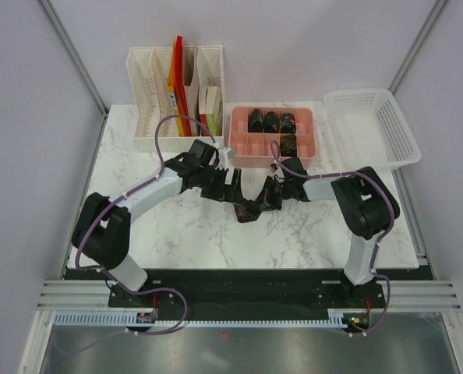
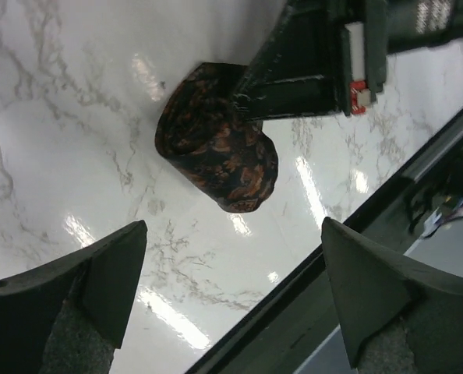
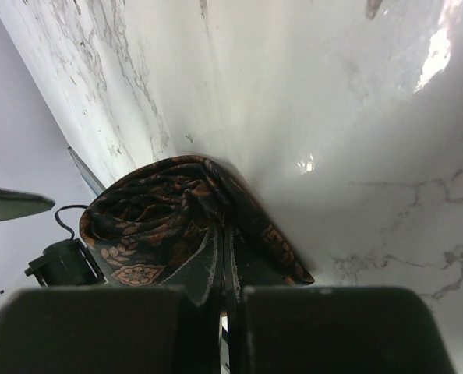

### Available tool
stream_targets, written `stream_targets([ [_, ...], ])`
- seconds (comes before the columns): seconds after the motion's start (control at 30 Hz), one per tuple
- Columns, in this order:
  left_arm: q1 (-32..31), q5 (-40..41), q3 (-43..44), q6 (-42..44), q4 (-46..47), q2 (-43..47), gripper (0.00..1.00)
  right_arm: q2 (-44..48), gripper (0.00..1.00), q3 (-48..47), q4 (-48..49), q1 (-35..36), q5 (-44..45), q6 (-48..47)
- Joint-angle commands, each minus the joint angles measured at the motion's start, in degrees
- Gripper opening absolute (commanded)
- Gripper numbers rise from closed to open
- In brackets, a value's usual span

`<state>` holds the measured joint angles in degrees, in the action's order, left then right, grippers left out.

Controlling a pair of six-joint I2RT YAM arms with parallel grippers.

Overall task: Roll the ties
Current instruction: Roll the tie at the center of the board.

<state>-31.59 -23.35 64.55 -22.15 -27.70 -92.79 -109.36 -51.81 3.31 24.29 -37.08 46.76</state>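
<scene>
One dark brown-black fabric tie (image 1: pixel 253 206) with a fine reddish-orange pattern, bunched into a pretty loose fat roll and lying on the white marble-look table (image 1: pixel 185 234) roughly midway between the two arms. Right gripper (image 3: pixel 224 249) clamped tight on it, black fingers pressed together with a fold of the cloth pinched at the tips, roll touching the tabletop. Same story from the left wrist cam: roll on the marble, right gripper biting its top edge. Left gripper (image 2: pixel 233 227) spread wide, holding nothing, hovering just beside the roll with both fingertips clear of the fabric. Four more rolled ties (image 1: pixel 271 121) of the same dark cloth parked in a pink plastic compartment tray (image 1: pixel 247 149) at the back: three in a row along the far side, one in a nearer compartment on the right. White plastic mesh basket (image 1: pixel 403 144) right of the tray, white file organizer (image 1: pixel 150 93) with red and orange folders (image 1: pixel 177 70) left of it.
</scene>
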Motion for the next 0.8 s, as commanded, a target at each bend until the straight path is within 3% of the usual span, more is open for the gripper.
stream_targets([
  [0.0, -0.2, -11.8, -1.1, 32.0, 4.5, 3.9, 1.0, -3.9, 0.0, 0.4, -7.0, 1.3, 9.2, -4.0],
  [0.07, -0.3, -12.8, -1.6, 39.8, 3.6, 3.2, 1.0, -4.0, 0.0, 0.3, -6.9, 1.6, 9.0, -4.1],
  [0.13, -0.9, -13.6, -2.5, 56.0, 3.7, 2.4, 0.99, -4.0, 0.0, 0.0, -6.6, 2.2, 8.7, -4.4],
  [0.23, -1.8, -13.0, -3.4, 63.5, 4.2, 0.9, 0.96, -4.1, 0.0, -0.2, -6.4, 2.5, 8.4, -4.5],
  [0.47, -4.3, -7.2, -3.9, 69.7, 7.6, -2.6, 0.92, -4.1, 0.0, -0.1, -6.2, 2.7, 8.3, -4.4],
  [0.63, -6.2, -4.9, -3.1, 69.1, 8.6, -5.1, 0.89, -4.1, 0.0, -0.1, -5.9, 3.0, 8.1, -3.9],
  [0.77, -7.0, -3.7, -1.4, 66.8, 8.8, -7.2, 0.8, -3.9, 0.0, 0.8, -4.2, 3.1, 7.6, -2.7],
])
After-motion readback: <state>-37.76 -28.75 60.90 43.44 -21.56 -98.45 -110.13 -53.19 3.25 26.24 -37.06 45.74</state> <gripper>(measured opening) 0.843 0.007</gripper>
